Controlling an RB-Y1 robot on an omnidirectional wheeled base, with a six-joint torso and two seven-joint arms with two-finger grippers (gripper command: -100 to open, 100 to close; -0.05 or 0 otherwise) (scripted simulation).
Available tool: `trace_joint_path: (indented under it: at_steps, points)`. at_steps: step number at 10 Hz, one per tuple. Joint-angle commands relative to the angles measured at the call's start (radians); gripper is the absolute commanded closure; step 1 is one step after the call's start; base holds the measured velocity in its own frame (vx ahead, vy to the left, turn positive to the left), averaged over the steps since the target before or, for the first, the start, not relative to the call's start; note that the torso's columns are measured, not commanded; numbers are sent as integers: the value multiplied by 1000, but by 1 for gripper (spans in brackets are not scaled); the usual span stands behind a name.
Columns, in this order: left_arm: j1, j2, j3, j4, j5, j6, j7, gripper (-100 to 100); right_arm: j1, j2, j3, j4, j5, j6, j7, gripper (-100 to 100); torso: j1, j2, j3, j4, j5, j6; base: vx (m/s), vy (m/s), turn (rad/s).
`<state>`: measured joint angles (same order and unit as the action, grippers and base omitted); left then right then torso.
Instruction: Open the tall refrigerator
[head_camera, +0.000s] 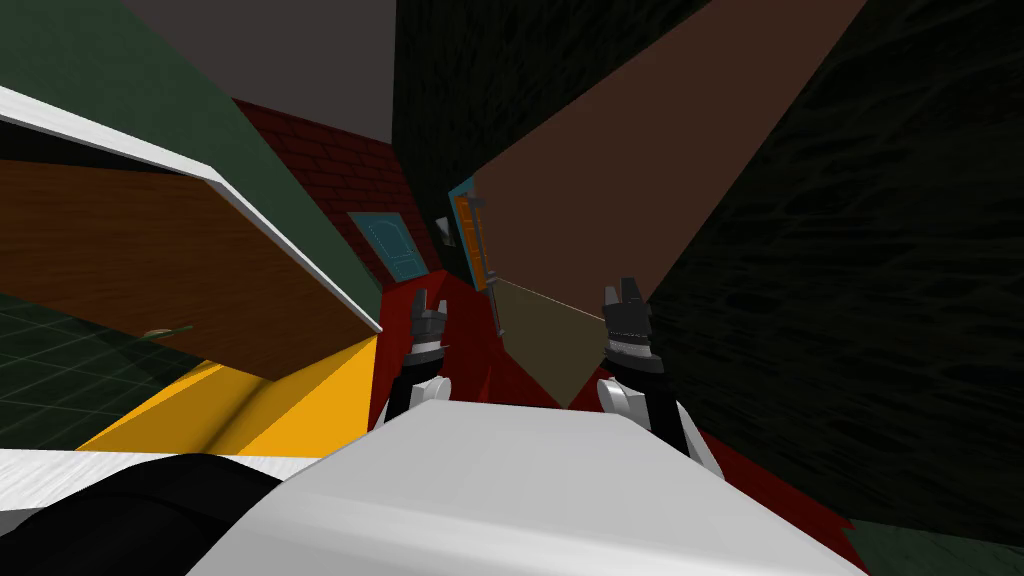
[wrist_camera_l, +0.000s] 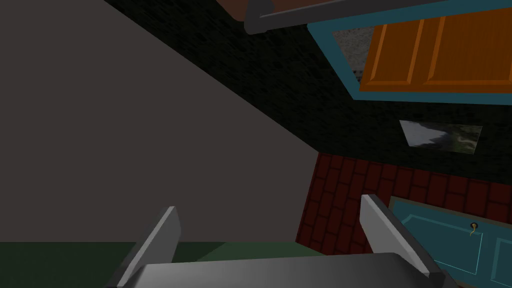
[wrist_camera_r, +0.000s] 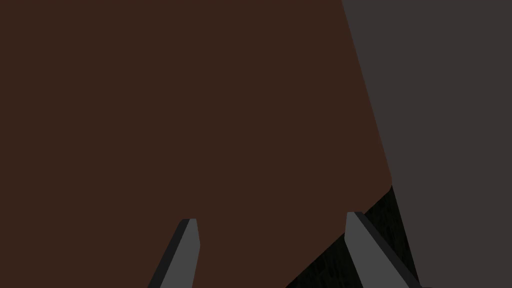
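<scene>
The tall refrigerator (head_camera: 640, 170) is a plain brown slab ahead and to my right, with a paler lower panel (head_camera: 545, 345). A thin grey handle (head_camera: 480, 240) runs along its far edge; a grey bar (wrist_camera_l: 300, 12) under a brown face crosses the left wrist view. My right gripper (head_camera: 626, 290) is open just before the brown face, with nothing between its fingers. The right wrist view looks at that flat brown surface (wrist_camera_r: 200, 100) past the open gripper (wrist_camera_r: 270, 217). My left gripper (head_camera: 428, 300) is open and empty over the red floor; its gripper (wrist_camera_l: 270, 205) points at walls.
A brown door in a white frame stands at the left, over a yellow surface (head_camera: 300, 400). A dark wall (head_camera: 880, 300) closes the right side. Ahead are a red brick wall (head_camera: 330, 170), a teal door (head_camera: 390, 240) and an orange door (wrist_camera_l: 435, 55) in a teal frame.
</scene>
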<state>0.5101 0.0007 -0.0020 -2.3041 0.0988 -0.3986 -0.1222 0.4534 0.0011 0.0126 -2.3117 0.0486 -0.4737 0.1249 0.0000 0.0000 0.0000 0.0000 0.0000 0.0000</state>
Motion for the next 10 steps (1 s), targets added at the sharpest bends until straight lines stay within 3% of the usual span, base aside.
trace_joint_path:
  at_steps: [1,9,10]
  points:
    - [0,0,0,0,0,0,0,0,0,0,0,0,0,0,0,0,0,40,-82,41,0,0,0,0,0]
    - [0,0,0,0,0,0,0,0,0,0,0,0,0,0,0,0,0,618,-1234,617,0,0,0,0,0]
    - [0,0,0,0,0,0,0,0,-10,-34,0,10,8,-4,7,-100,0,691,-1382,691,0,0,13,17,-2]
